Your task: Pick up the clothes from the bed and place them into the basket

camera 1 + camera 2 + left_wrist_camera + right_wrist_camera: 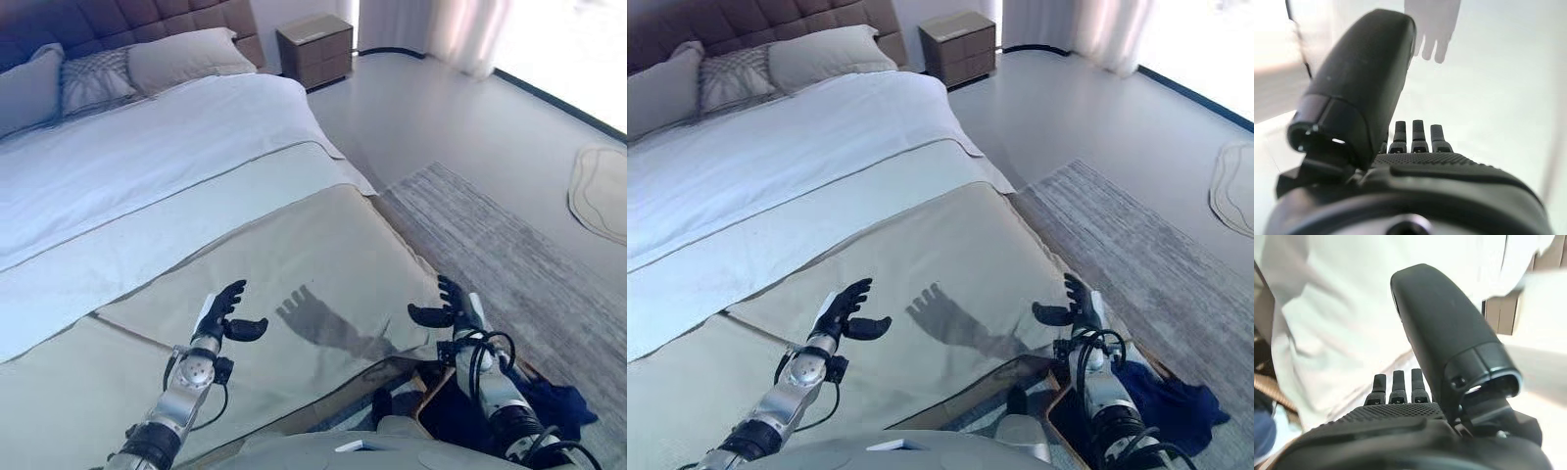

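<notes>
Dark blue clothing lies in the wicker basket on the floor by the bed's foot, at the lower right. I see no clothes on the bed, only its beige blanket and white sheets. My left hand hovers open over the blanket near the foot edge. My right hand is open at the bed's right corner, just above the basket. In the right wrist view the right hand holds nothing, with the blue clothing and basket rim beside it. The left hand is empty too.
Pillows rest against the headboard at the far end. A wooden nightstand stands beyond the bed's right side. A grey rug covers the floor to the right, with a small pale mat further off.
</notes>
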{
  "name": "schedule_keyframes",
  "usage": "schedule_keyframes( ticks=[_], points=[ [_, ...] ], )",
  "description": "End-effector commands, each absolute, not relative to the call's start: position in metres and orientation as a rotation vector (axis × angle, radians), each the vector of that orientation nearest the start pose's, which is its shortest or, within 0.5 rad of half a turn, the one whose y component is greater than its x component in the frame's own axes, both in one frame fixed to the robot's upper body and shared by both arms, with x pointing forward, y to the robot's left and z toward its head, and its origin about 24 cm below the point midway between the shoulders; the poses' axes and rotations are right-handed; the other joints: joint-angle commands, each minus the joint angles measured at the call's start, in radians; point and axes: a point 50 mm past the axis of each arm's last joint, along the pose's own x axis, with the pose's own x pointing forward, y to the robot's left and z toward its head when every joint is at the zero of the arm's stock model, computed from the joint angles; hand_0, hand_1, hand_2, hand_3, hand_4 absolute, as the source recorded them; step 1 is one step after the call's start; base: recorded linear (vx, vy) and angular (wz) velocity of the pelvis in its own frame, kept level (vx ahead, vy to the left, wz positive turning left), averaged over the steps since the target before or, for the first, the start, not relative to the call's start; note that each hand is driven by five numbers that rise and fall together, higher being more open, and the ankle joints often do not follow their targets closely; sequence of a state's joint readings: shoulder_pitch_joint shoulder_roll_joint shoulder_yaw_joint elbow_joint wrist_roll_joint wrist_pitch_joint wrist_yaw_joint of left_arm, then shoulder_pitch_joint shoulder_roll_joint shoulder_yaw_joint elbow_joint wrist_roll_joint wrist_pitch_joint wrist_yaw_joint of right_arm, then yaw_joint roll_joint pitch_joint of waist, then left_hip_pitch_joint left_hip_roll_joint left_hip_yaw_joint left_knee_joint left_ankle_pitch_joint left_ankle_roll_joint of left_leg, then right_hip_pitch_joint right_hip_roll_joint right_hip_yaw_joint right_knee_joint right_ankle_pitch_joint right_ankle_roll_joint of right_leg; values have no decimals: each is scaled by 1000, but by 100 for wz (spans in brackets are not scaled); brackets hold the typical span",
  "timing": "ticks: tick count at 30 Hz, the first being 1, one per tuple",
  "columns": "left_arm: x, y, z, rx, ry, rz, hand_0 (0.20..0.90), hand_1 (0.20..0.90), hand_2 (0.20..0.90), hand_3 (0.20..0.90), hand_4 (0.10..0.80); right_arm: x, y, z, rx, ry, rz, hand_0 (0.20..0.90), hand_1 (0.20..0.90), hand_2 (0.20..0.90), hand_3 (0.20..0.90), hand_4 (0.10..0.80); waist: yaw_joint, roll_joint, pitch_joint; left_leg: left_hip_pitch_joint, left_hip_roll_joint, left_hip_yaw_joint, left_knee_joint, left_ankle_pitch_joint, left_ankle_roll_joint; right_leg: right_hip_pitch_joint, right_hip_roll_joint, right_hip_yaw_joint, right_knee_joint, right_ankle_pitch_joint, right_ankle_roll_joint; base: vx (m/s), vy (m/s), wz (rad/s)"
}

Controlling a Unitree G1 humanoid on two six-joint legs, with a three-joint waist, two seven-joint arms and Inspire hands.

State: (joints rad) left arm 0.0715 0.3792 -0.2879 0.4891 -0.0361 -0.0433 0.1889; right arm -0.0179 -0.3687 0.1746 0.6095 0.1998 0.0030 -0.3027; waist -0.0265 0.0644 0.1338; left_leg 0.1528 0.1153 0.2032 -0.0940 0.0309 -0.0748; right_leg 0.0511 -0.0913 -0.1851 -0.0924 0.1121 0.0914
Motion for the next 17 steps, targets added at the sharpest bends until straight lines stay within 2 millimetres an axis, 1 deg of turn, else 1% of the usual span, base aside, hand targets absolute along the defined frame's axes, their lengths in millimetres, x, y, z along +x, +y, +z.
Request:
schedule_keyframes(
  ticks=[1, 5, 6, 7, 9, 17],
  points=[
    [219, 214, -51, 474, 308, 34, 900, 900, 900, 900, 800, 221, -247, -58, -396, 453, -259, 900, 900, 900, 900, 800, 2, -40, -51, -24, -37, -24, 7, -47, 20, 61, 4, -44, 57, -132, -9, 52, 18, 28],
    [215, 215, -56, 433, 306, 75, 900, 900, 900, 900, 800, 212, -242, -68, -485, 483, -191, 900, 900, 900, 900, 800, 19, -48, -53, -30, -44, -43, 7, -50, 23, 69, -2, -63, 62, -140, -8, 45, 17, 12],
    [214, 215, -57, 425, 310, 66, 900, 900, 900, 900, 800, 211, -241, -70, -503, 488, -179, 900, 900, 900, 900, 800, 21, -49, -54, -31, -45, -46, 7, -51, 23, 69, -2, -65, 64, -142, -8, 33, -3, 14],
    [210, 212, -63, 432, 328, 24, 900, 900, 900, 900, 800, 206, -239, -76, -534, 515, -155, 900, 900, 900, 900, 800, 31, -54, -54, -35, -48, -57, 7, -51, 26, 71, -5, -73, 69, -146, -6, 24, -6, 17],
    [208, 211, -67, 438, 350, 5, 900, 900, 900, 900, 800, 203, -238, -79, -558, 529, -137, 900, 900, 900, 900, 800, 36, -57, -54, -35, -51, -63, 7, -52, 27, 75, -7, -78, 72, -149, -5, 28, -4, 17],
    [195, 219, -87, 457, 473, 2, 900, 900, 900, 900, 800, 193, -233, -96, -565, 609, -121, 900, 900, 900, 900, 800, 55, -59, -54, -27, -57, -81, 7, -55, 31, 89, -19, -88, 75, -152, 2, 28, 6, 6]
  ],
)
